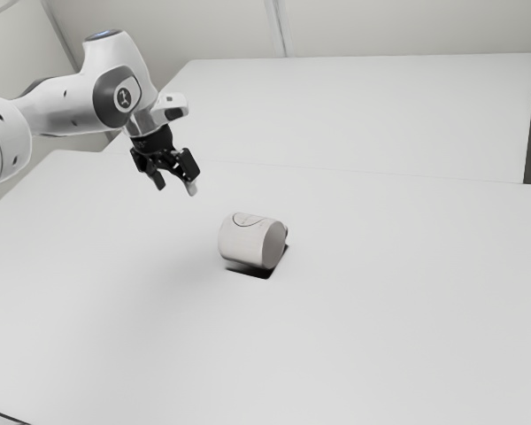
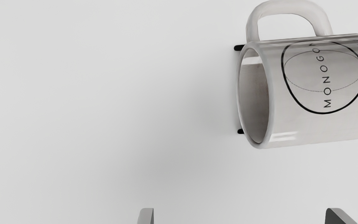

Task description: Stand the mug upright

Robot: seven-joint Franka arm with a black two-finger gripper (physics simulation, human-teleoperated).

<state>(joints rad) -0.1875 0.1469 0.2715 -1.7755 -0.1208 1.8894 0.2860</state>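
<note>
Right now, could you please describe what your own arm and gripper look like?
My arm is white and rounded, with a dark grey cover at one joint, small dark dots and a round light emblem. My gripper is black and angular, with two fingers ending in light grey tips.

Above the black claw (image 1: 176,184) with pale grey tips (image 1: 192,189), the rounded white arm (image 1: 66,104) carries dark grey joint covers (image 1: 109,104) and a round emblem (image 1: 124,97).
</note>
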